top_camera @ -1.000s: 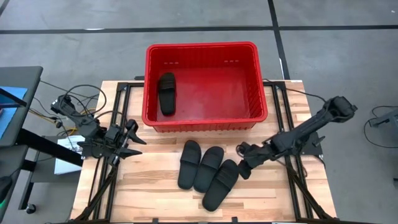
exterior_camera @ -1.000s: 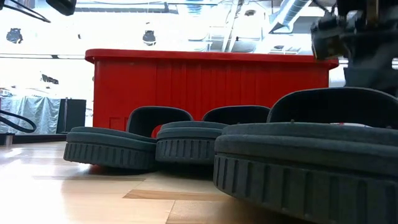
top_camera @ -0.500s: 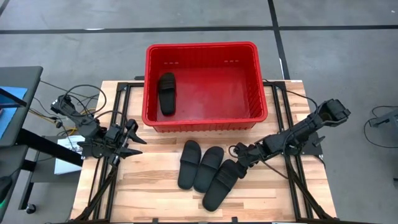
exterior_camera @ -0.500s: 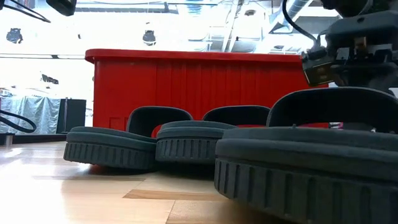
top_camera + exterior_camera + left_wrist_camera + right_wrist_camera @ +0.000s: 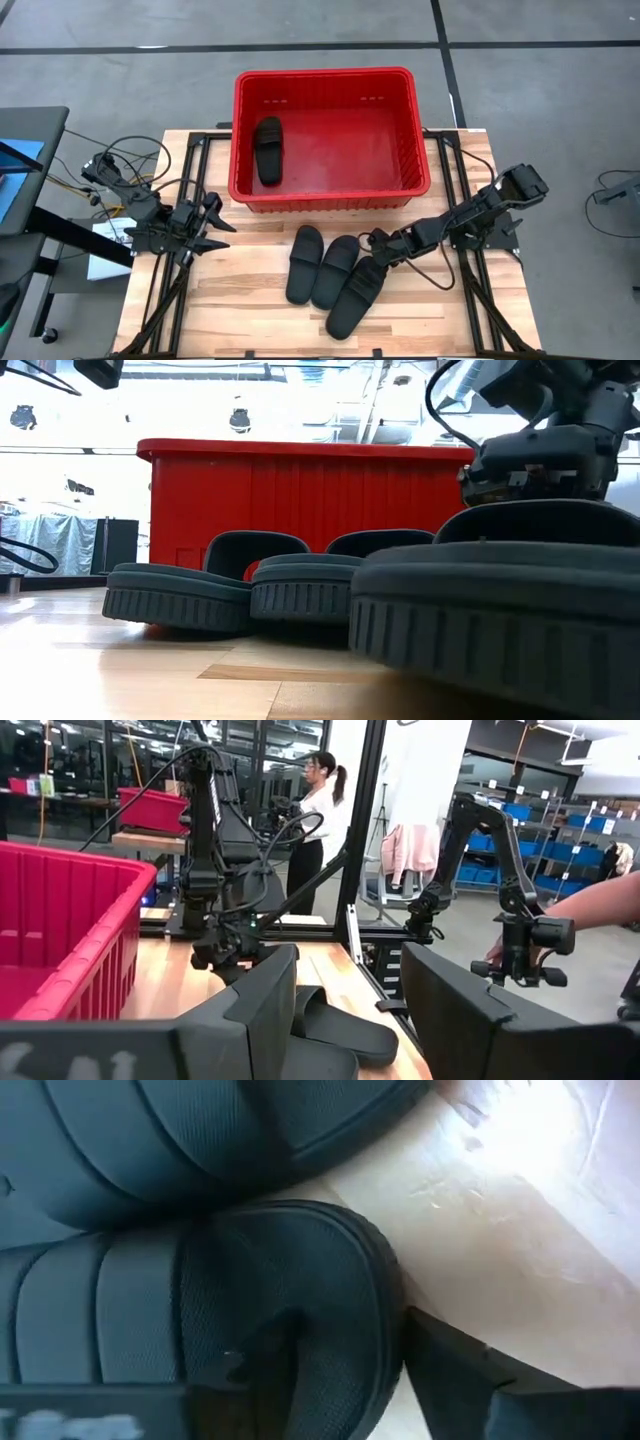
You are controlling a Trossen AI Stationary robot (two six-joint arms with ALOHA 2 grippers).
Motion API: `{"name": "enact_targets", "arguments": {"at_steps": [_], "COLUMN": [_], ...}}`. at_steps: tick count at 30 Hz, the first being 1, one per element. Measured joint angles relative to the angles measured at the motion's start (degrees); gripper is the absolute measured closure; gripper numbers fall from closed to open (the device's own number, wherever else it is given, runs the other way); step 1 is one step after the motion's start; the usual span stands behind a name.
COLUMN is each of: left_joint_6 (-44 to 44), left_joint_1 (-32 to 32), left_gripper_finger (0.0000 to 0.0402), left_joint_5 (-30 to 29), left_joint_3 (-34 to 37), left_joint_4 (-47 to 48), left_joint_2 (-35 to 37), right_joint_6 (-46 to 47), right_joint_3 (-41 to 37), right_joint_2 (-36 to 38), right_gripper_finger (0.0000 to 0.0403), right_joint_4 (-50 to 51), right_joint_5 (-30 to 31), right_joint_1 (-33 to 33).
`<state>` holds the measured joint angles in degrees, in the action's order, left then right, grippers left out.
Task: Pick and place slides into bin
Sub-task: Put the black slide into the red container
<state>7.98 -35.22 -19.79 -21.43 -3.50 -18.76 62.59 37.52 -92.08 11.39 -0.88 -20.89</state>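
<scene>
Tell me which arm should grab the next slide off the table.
Right. The right gripper is already at the strap end of the rightmost slide, fingers open around its edge. The left gripper waits at the table's left side, well away from the three slides.

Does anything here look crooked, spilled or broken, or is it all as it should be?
Nothing looks damaged or spilled. One slide lies flat in the red bin. Three slides sit side by side on the table; the rightmost slide is angled more than its neighbours, with the right hand at its strap end. The left hand waits aside.
</scene>
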Motion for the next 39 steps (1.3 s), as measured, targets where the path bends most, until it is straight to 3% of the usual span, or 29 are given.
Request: {"name": "enact_targets", "arguments": {"at_steps": [5,7,22,30,39], "left_joint_6": [3.3,3.8,10.5,10.7,10.7], "left_joint_1": [0.0,0.0,0.0,0.0,0.0], "left_gripper_finger": [0.023,0.023,0.023,0.023,0.023], "left_joint_5": [0.0,0.0,-1.2,-1.7,-2.0], "left_joint_3": [0.0,0.0,0.0,0.0,0.0], "left_joint_4": [0.3,0.3,1.1,1.2,1.5], "left_joint_2": [0.0,0.0,-0.1,-0.1,-0.1], "right_joint_6": [-1.7,-2.3,-1.8,-6.1,-8.7], "right_joint_3": [-0.7,-0.7,-0.3,6.3,14.5], "right_joint_2": [1.0,1.6,2.1,1.9,2.0], "right_gripper_finger": [0.0357,0.0382,0.0386,0.0389,0.0389], "right_joint_4": [-0.2,-0.7,-1.3,7.7,23.1], "right_joint_5": [-0.6,-2.0,-3.6,-5.5,-2.4], "right_joint_1": [0.1,0.6,0.7,0.4,-0.4]}}
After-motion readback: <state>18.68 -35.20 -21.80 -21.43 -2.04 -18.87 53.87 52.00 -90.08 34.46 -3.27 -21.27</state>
